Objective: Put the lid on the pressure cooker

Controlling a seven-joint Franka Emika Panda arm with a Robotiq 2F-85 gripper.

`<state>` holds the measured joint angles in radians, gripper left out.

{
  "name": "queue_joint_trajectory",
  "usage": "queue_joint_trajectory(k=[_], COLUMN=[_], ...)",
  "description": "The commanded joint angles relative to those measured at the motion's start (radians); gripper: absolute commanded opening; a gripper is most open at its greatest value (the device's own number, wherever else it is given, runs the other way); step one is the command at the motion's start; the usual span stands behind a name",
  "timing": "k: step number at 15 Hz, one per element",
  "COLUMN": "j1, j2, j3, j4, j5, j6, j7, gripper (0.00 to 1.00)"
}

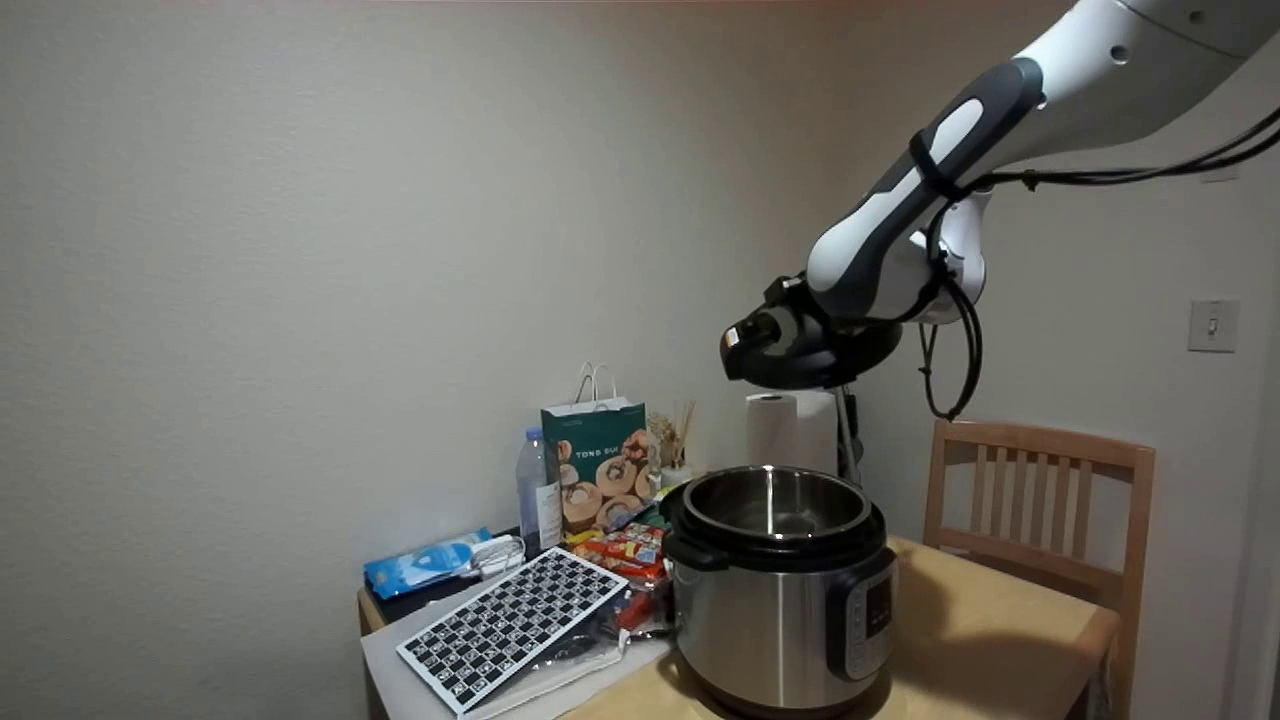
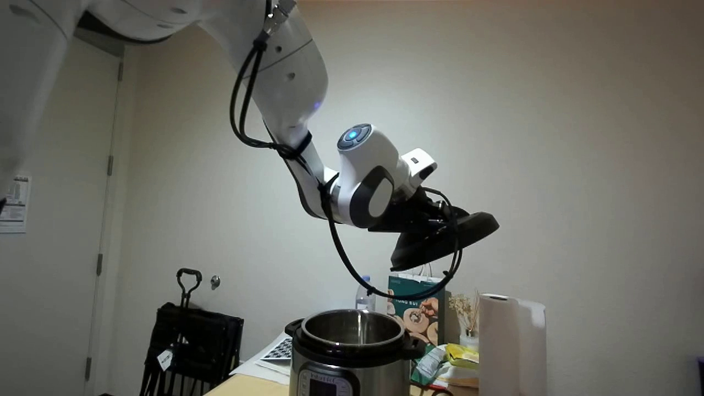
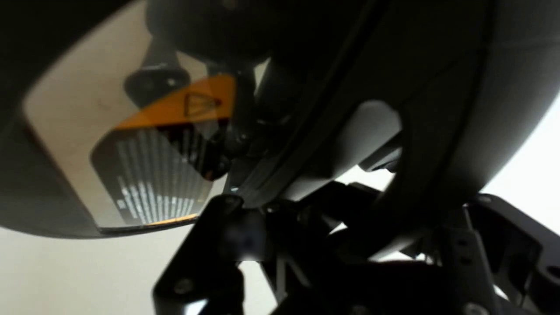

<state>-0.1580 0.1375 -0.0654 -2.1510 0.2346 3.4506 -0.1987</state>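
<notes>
Left to right in exterior view: pressure cooker (image 2: 349,360) is standing below claw (image 2: 428,216); claw is pinching tilted black lid (image 2: 432,246) by its top, jaws pressed inward, exact gap hidden; paper towels (image 2: 498,346) are standing lower right.

One lid (image 2: 445,242), one pressure cooker (image 1: 765,610), one chair (image 1: 1045,441).

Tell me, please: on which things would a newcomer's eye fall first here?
Probably the black lid first, tilted in the air at the end of the white robot arm. Next, perhaps, the open pressure cooker standing lower, on the table. In an exterior view, a checkered board shows to its left.
</notes>
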Motion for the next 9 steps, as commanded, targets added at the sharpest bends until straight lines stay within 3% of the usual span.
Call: queue_joint_trajectory(k=[1, 2, 3, 6, 7, 8, 9], j1=[-0.005, -0.005, 0.017, 0.018, 0.043, 0.041, -0.005], j2=[-0.074, -0.064, -0.027, -0.025, -0.025, -0.026, -0.033], j3=[0.065, 0.072, 0.036, 0.070, 0.033, 0.032, 0.106], j4=[-0.101, -0.097, -0.065, -0.103, -0.104, -0.104, -0.120], j5=[-0.061, -0.086, -0.038, -0.052, -0.090, -0.090, -0.114], j6=[0.028, 0.027, 0.000, 0.001, 0.000, 0.001, -0.025], j7=[0.098, 0.132, 0.074, 0.110, 0.145, 0.145, 0.158], gripper=[0.03, 0.03, 0.12, 0.12, 0.12, 0.03, 0.03])
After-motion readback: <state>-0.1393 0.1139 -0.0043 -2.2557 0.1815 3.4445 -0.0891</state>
